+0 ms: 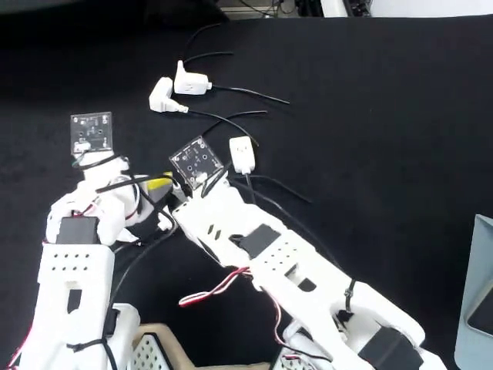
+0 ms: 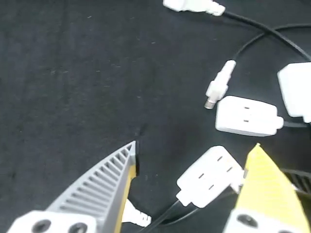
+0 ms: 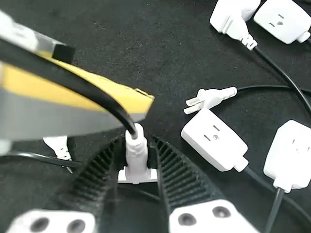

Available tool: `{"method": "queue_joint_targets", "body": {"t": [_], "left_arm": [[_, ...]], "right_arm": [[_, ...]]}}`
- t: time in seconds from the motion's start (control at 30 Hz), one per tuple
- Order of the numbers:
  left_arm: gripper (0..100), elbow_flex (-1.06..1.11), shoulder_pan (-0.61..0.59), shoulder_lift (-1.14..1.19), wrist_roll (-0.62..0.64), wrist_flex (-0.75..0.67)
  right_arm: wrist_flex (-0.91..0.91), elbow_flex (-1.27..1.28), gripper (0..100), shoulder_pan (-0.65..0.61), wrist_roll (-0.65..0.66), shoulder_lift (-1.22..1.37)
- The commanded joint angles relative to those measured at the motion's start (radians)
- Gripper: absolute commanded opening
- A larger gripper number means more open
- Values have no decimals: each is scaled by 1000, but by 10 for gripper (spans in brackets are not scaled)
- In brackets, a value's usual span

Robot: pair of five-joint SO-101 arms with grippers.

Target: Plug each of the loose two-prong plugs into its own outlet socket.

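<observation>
Right wrist view: the prongs of the plug clamped in the right gripper are hidden between its ribbed fingers. The corner socket is cut by the top edge.

Left wrist view: the edge socket is cut by the right edge. A small plug lies partly under the grey finger of the left gripper.

High view: a grey-blue object is cut by the right edge and cannot be identified.

Black table cloth, 1 grey-blue object at its edge
</observation>
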Motion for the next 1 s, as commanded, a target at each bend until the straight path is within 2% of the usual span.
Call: {"method": "queue_joint_targets", "body": {"t": [0.0,0.17,0.37,0.67,0.97], "left_arm": [[346,-62,33,-23,11,-6],[346,-64,35,-23,11,8],[346,-136,104,-23,6,146],[346,-137,105,-23,3,157],[346,-133,-205,-23,41,103]], "right_arm": [[3,8,11,-12,-8,-33],[3,13,11,-8,-8,-33],[3,13,11,-8,-8,-33],[3,15,11,5,-12,-33],[3,-7,11,41,-6,28]]}}
